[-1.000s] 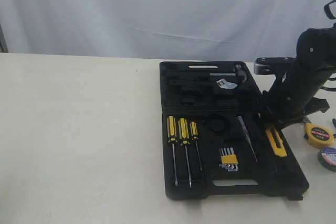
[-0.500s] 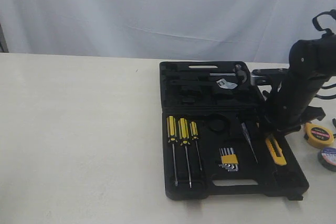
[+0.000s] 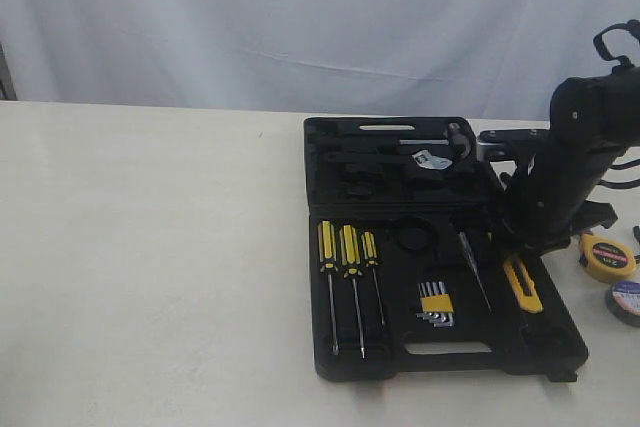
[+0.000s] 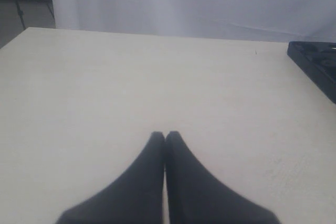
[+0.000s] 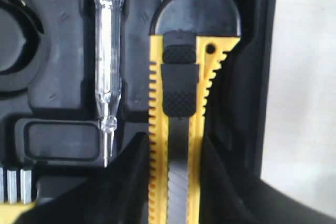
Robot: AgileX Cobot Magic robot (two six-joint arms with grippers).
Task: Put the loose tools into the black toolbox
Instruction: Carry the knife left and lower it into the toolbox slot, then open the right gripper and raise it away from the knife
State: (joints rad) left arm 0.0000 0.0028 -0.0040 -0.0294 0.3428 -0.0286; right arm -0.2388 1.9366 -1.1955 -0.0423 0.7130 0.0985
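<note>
The yellow-black utility knife [image 3: 524,285] hangs low over its long recess at the right of the black toolbox [image 3: 500,342], which lies open and flat. My right gripper [image 3: 518,259] is shut on the knife. In the right wrist view its fingers [image 5: 131,182] press both yellow sides of the knife [image 5: 176,103] above the toolbox [image 5: 63,87]. The round yellow tape measure [image 3: 607,256] and the dark tape roll [image 3: 628,301] lie on the table right of the case. The pliers are out of view. My left gripper [image 4: 165,135] is shut and empty over bare table, a corner of the toolbox [image 4: 315,64] beyond it.
Three striped screwdrivers [image 3: 345,252], a hex-key set [image 3: 435,303] and a clear-handled tester [image 5: 107,66] sit in the lower half. A small wrench [image 3: 432,159] lies in the upper half. A white curtain hangs behind the table.
My right arm has shifted a little down, bringing the knife lower and closer to its recess. The left gripper shows no earlier frame.
</note>
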